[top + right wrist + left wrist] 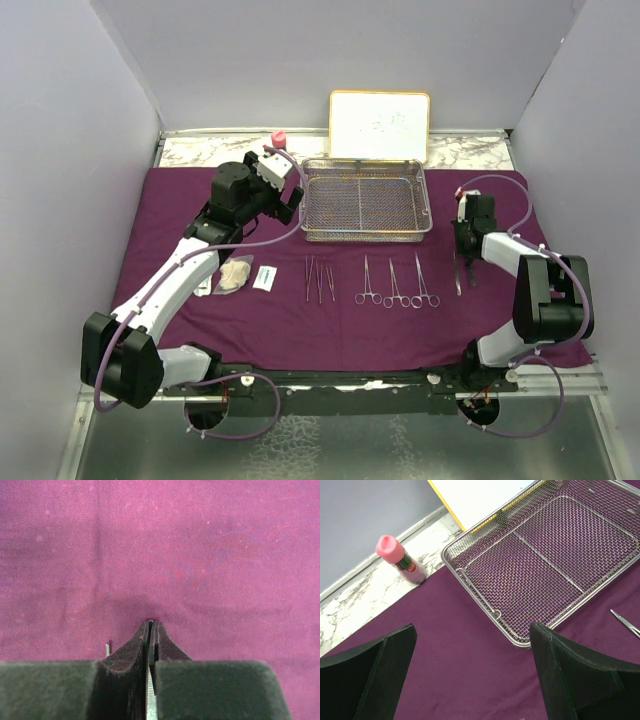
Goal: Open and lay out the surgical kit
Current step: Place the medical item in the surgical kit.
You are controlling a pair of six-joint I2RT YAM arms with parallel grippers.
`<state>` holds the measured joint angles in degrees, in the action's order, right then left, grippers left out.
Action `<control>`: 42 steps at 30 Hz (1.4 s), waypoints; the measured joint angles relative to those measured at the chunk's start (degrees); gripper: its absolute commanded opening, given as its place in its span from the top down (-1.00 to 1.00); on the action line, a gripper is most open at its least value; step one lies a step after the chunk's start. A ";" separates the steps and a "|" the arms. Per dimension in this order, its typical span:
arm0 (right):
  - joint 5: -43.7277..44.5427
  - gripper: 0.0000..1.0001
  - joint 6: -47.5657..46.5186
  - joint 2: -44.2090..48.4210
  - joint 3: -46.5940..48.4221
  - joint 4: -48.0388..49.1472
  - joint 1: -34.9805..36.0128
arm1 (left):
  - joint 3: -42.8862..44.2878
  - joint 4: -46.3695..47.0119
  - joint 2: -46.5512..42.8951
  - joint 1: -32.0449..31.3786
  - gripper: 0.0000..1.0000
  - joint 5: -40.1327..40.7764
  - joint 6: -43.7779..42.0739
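Right gripper (150, 625) clenched on steel sliver (148, 692), wrist-view only; left gripper (472, 630) spread wide.

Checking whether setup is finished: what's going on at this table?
Two robot arms are laying out a surgical kit on the spread purple cloth. The wire-mesh tray looks empty, with forceps, three clamps, gauze and a white packet lined up in front. The right gripper is shut on a slim steel instrument, close to the cloth. The left gripper hangs open beside the tray.
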<state>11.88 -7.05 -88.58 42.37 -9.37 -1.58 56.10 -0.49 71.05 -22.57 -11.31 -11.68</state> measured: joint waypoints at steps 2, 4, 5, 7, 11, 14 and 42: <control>0.15 0.98 0.11 0.00 0.00 -0.02 0.00 | -0.11 0.00 -0.13 0.00 -0.98 -0.02 0.00; 0.42 0.98 0.26 0.00 0.00 -0.07 0.00 | -0.22 0.00 -0.35 0.00 -0.98 -0.04 0.00; 0.48 0.98 0.33 0.00 0.00 -0.09 0.00 | -0.26 0.00 -0.46 0.00 -0.98 -0.04 0.00; 0.59 0.98 0.42 -0.04 0.00 -0.09 0.00 | -0.28 0.00 -0.55 0.00 -0.98 -0.07 0.00; 0.74 0.91 0.81 -0.15 0.11 -0.13 0.00 | -0.28 0.00 -0.55 0.00 -0.98 -0.11 0.00; 0.74 0.86 0.85 -0.37 0.39 -0.35 0.00 | -0.28 0.00 -0.55 0.00 -0.98 -0.26 0.00; 0.74 0.77 2.29 -1.01 2.29 -3.76 0.00 | -0.31 0.00 -1.07 0.11 -0.98 -0.92 0.00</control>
<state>12.62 -4.75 -89.58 44.66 -13.13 -1.58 55.79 -0.49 69.97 -22.46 -12.23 -11.68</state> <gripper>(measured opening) 0.101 0.991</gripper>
